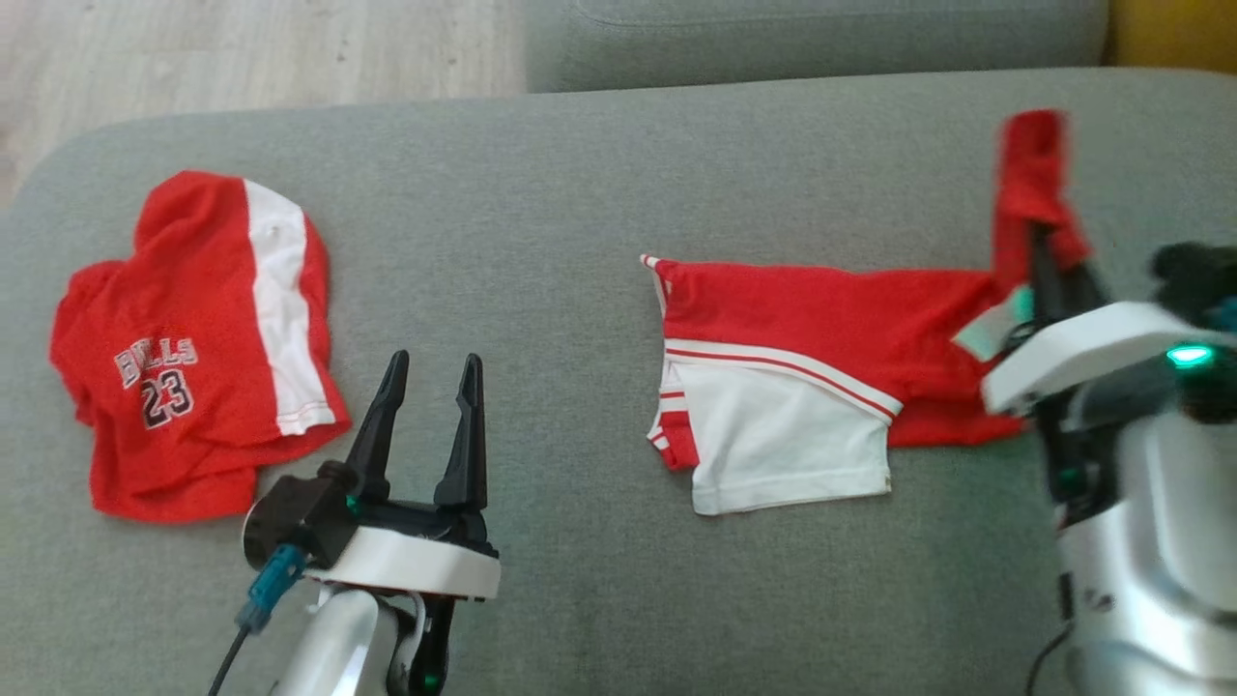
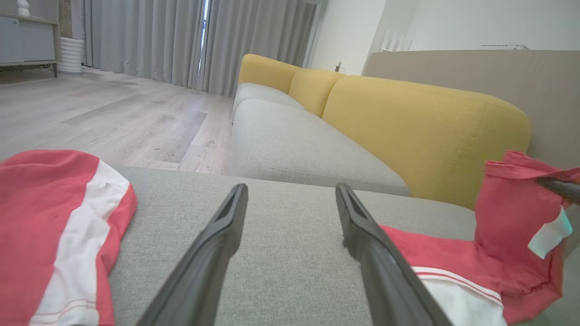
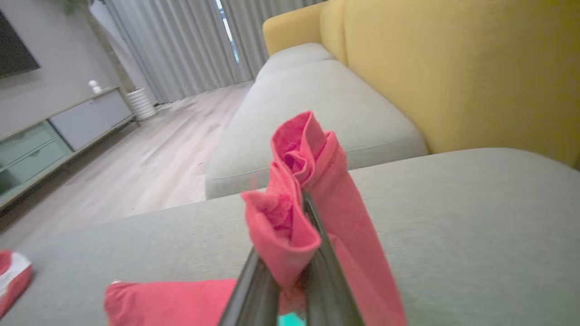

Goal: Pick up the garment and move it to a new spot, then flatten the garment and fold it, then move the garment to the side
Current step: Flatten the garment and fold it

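Note:
The garment (image 1: 802, 319) is red with a white panel and red-and-white stripes. It lies mostly flat on the grey cushion (image 1: 580, 193), right of centre. My right gripper (image 1: 1040, 240) is shut on the garment's right end and holds that end up as a bunched red flap (image 3: 317, 181); the fingertips are buried in the fabric. In the left wrist view the raised end (image 2: 512, 217) stands at the right. My left gripper (image 1: 434, 362) is open and holds nothing. It hovers low over bare cushion, left of the garment, fingers (image 2: 226, 226) pointing to the far edge.
A second red garment printed BULLS 23 (image 1: 193, 358) lies crumpled at the cushion's left end. Beyond the far edge are another grey seat (image 2: 294, 145), a yellow backrest (image 2: 426, 131) and wooden floor (image 1: 242, 48). Bare cushion separates the two garments.

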Robot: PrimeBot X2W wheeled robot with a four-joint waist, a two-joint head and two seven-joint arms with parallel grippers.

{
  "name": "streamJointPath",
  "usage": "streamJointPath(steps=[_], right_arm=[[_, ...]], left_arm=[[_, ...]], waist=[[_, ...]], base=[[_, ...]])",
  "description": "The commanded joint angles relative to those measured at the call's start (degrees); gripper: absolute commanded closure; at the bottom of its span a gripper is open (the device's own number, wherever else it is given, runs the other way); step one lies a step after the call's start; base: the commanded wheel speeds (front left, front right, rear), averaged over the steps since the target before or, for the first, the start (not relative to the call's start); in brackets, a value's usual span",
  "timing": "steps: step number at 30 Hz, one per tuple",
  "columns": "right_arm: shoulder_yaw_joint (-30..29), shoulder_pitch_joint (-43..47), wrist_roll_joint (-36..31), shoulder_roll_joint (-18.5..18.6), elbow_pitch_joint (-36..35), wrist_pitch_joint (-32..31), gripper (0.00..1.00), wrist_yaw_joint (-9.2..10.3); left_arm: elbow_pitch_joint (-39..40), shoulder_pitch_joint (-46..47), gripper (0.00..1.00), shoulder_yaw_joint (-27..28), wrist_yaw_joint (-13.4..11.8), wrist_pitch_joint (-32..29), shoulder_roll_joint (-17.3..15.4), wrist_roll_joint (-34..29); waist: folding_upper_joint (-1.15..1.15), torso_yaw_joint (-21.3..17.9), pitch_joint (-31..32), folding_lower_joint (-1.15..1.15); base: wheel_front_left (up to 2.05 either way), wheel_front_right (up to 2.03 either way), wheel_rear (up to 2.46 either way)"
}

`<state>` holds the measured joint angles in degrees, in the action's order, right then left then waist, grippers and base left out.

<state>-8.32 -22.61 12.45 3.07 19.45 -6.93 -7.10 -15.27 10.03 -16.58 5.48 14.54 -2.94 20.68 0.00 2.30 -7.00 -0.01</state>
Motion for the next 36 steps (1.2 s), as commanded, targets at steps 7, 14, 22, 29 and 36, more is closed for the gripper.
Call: streamJointPath(steps=[7, 14, 22, 29, 36], right_arm=[[13.49, 1.3, 6.31, -0.18, -1.56, 1.0, 1.0, -0.39], [23.72, 2.86, 9.3, -0.19, 2.96, 2.17, 1.0, -0.39], [31.81, 3.4, 11.34, -0.19, 9.33, 2.29, 0.0, -0.39], [41.7, 2.7, 18.52, -0.19, 7.43, 3.34, 0.0, -0.39], [32.49, -0.06, 12.85, -0.19, 6.59, 9.83, 0.0, -0.39]], left_arm=[[1.76, 0.61, 0.0, 1.46, -0.42, 0.46, 0.02, 0.34], [1.47, 0.12, 0.0, 0.88, -0.56, 0.46, 0.04, 0.59], [1.27, -0.31, 0.0, 0.91, -0.72, 0.46, 0.04, 0.64], [1.4, -0.62, 0.0, 1.49, -1.0, 0.46, -0.15, 0.51], [2.4, -0.25, 0.0, 1.88, -1.13, 0.46, -0.2, 0.42]], waist=[[0.0, 2.74, 1.29, 0.01], [0.0, 5.84, 1.72, 0.01], [0.0, 6.89, 1.88, 0.01], [0.0, 4.91, 2.15, 0.01], [0.0, 2.32, 2.17, 0.01]], base=[[0.0, 0.0, 0.0], [0.0, 0.0, 0.0], [0.0, 0.0, 0.0], [0.0, 0.0, 0.0], [0.0, 0.0, 0.0]])
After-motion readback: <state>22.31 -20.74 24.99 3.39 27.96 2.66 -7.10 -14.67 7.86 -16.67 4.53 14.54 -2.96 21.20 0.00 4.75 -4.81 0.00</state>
